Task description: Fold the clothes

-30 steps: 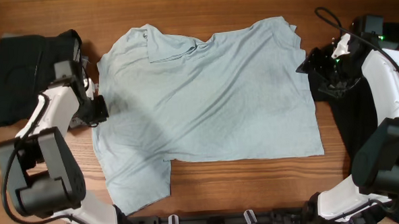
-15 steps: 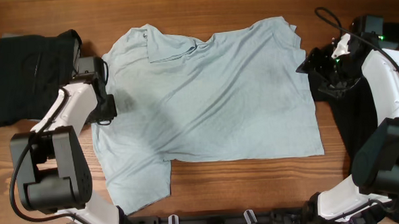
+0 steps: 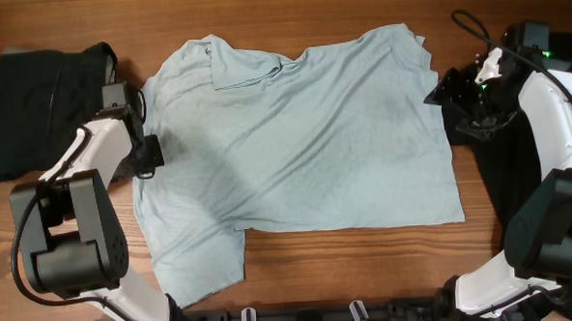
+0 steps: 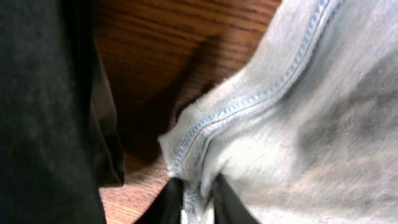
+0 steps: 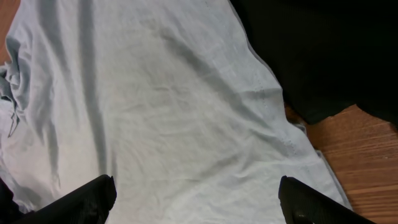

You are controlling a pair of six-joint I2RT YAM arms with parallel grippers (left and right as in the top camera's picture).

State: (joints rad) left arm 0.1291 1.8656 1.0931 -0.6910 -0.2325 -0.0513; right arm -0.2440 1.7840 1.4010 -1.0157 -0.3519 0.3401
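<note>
Aqua T-shirt (image 3: 304,140) lies lengthwise left-right, collar (image 3: 210,50) leftward.

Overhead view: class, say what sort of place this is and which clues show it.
Probably a robotics lab's cloth-folding station: two white robot arms flank a wooden table, a pale aqua T-shirt lies spread on it, and black garments sit at both ends.

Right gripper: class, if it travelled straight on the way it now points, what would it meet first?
The blue T-shirt. The open right gripper aims at its flat cloth with nothing in between, though how far off it lies is unclear. The black garment lies off to the side.
</note>
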